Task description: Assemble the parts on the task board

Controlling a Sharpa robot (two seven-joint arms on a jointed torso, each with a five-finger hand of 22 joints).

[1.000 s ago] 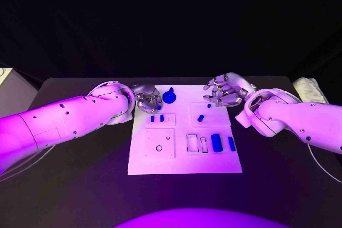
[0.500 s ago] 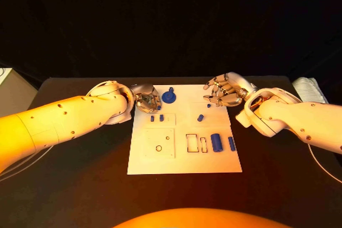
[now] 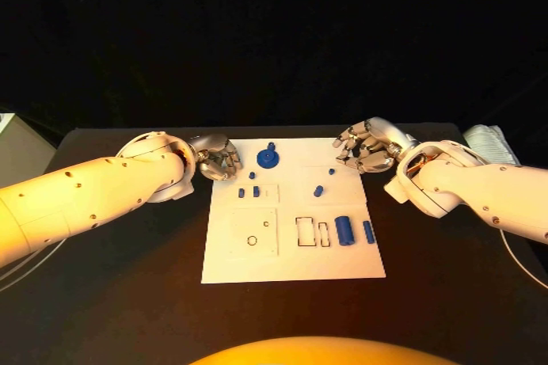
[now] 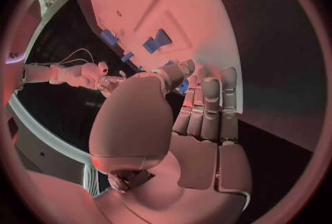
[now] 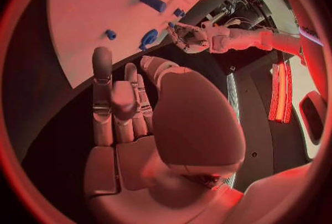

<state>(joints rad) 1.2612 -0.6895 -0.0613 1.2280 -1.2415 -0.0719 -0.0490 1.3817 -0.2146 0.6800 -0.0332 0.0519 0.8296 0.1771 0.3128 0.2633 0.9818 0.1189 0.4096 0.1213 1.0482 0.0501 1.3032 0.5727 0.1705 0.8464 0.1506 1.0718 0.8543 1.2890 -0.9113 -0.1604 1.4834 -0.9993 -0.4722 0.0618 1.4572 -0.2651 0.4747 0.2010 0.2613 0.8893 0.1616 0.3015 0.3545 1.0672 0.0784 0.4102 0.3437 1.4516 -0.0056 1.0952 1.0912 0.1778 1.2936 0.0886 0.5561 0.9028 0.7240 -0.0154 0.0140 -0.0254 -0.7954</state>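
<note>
Nearest me on the black bench (image 3: 114,302), the white task board (image 3: 291,258) has two long blue parts (image 3: 346,229) lying by its right edge. Further up, small blue pieces (image 3: 249,192) sit mid-board. At the far corners, my left hand (image 3: 217,157) and right hand (image 3: 366,146) both have fingers curled in, holding nothing that I can see. Round blue part (image 3: 268,157) lies between them.

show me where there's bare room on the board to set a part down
The near strip of the task board, below the square plate and slots, is bare. So is the patch between the blue pegs and small peg. The far edge is crowded: blue disc, left robot hand, right robot hand.
</note>
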